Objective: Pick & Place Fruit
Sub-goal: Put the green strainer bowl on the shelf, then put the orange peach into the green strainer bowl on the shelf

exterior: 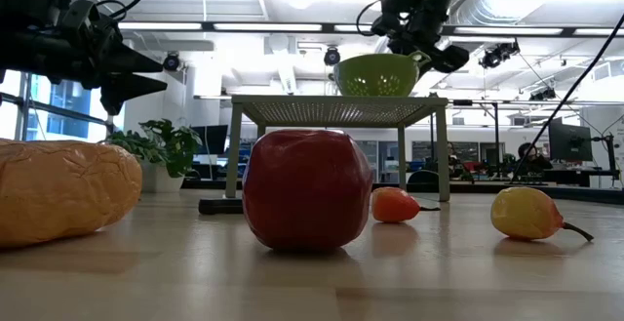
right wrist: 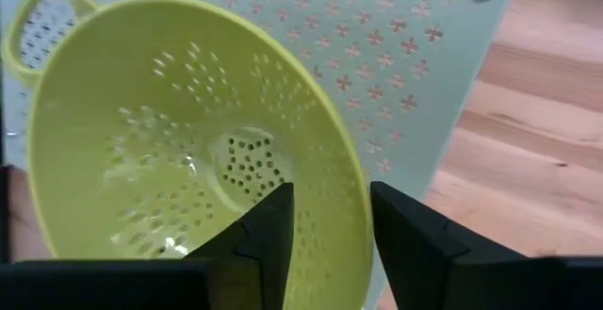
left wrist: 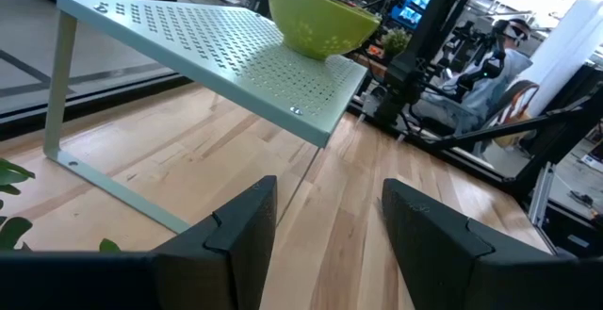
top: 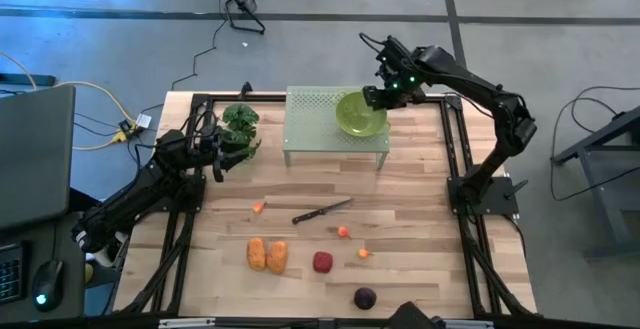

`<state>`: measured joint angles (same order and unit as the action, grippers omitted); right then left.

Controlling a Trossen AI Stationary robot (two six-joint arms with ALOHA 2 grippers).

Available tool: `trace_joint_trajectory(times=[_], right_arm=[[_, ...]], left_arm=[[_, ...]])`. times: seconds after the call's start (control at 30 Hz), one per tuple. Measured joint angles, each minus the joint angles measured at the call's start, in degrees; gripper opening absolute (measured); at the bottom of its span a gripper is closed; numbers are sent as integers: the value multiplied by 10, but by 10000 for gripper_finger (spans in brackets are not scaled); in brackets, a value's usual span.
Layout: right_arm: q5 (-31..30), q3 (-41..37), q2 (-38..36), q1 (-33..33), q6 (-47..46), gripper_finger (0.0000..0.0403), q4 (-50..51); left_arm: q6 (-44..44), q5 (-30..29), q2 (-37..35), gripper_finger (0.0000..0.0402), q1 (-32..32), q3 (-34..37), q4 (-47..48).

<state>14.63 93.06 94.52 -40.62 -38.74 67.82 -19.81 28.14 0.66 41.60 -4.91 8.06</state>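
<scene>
The fruit lies on the near half of the wooden table: two orange oblong pieces [top: 267, 255], a red apple [top: 322, 261], a dark purple round one [top: 365, 297] and tiny orange-red ones [top: 344, 232]. In the low view the apple [exterior: 307, 189] stands closest. A green colander [top: 358, 114] sits on a pale perforated shelf [top: 310, 119]. My right gripper [top: 385, 97] is open above the colander's rim; its fingers stand on either side of the rim [right wrist: 360, 218]. My left gripper [top: 222, 154] is open beside the leafy green bunch [top: 240, 121], holding nothing. My right gripper comes at the colander from above, with one finger [right wrist: 268, 230] over the inside of the bowl and the other finger [right wrist: 410, 239] outside the rim. Whether either finger touches the rim, I cannot tell. The colander stands upright on the shelf.
A slim dark knife [top: 322, 211] lies in the middle of the table between the shelf and the fruit. The shelf stands on thin legs [exterior: 236, 155] at the far side. Black frame rails [top: 455, 159] run along the table's left and right edges.
</scene>
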Motion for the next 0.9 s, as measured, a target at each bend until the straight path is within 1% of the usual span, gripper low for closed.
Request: trace_joint_trajectory(times=[0.07,0.47,0.7,0.9], right_arm=[[8,0,0,-6,0,143,-2],[9,0,-7,-8,44,144,-8],[5,0,-53,-8,58,144,-24],[3,0,-113,-8,70,144,-31]], left_arm=[[0,2,0,191,0,0,0],[0,3,0,191,0,0,0],[0,5,0,191,0,0,-1],[0,5,0,191,0,0,-1]])
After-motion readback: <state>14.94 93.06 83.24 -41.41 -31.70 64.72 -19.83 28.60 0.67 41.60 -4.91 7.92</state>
